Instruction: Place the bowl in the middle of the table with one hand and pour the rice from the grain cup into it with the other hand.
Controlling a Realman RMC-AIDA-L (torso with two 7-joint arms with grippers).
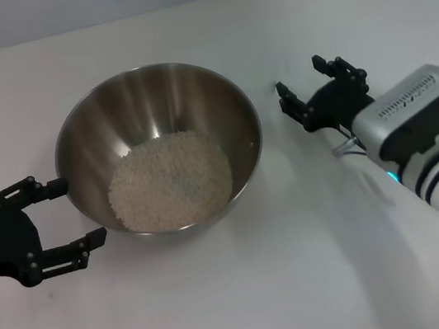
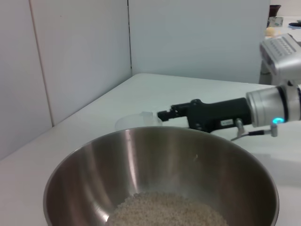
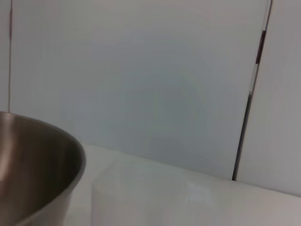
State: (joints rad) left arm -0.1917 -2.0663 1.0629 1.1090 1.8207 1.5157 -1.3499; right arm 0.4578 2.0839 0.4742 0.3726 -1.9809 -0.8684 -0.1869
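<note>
The bowl (image 1: 158, 147) sits mid-table (image 1: 305, 284), rice (image 1: 169, 181) heaped inside; left gripper (image 1: 67, 214) spread at its left rim, right gripper (image 1: 312, 87) spread to its right. Left wrist: grain cup (image 2: 136, 121) behind the bowl. Right wrist: cup beside the bowl.

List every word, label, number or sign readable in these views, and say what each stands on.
No readable text in any view.
Right gripper: a small pale label on its black body, seen from the left wrist, is too small to read.
Bowl, rice, left gripper, table: no markings.
Grain cup: clear, no print visible.
</note>
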